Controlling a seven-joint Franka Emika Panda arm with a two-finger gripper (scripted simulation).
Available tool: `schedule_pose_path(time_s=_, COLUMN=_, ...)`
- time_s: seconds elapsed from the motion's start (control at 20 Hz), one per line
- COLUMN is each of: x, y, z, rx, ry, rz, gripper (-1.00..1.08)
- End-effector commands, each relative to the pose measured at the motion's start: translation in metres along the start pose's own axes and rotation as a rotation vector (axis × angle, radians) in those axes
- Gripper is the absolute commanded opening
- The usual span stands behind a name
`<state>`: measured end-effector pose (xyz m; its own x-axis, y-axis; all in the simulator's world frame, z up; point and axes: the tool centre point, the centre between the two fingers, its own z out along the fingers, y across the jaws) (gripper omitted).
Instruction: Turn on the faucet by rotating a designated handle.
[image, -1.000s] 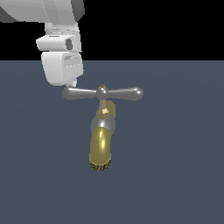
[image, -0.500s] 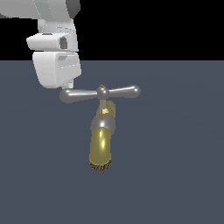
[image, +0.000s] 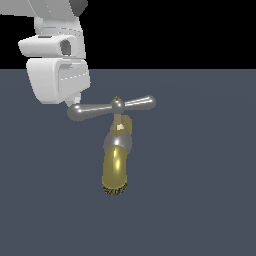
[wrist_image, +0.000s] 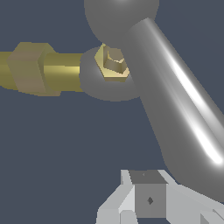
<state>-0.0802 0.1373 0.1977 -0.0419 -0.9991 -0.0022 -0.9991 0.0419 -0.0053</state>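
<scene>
One arm of the handle (wrist_image: 175, 100) fills your wrist view, running from its hub, with a brass nut on it, down to the pale fingertip (wrist_image: 148, 197) of the hand (image: 75, 101). You cannot tell from either view whether the hand is open or closed; only its blocky white body and one fingertip show. In the exterior view the hand sits against the knob at the exterior view's left end of the handle (image: 112, 106). Compared with half a second and a full second ago, that left end now lies lower and the right end higher, so the crossbar is tilted where it was level, and the hand has shifted with it. Read this as rotation under way: the push is working. Farther off, the faucet (image: 116, 160) hangs below the hub, its brass spout pointing down toward the dark floor, apparently unmoved.
</scene>
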Motion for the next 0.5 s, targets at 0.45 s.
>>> schedule_pose_path(time_s=0.45, x=0.006, y=0.021, z=0.0, rx=0.0, ry=0.003, rz=0.0, gripper=-1.0)
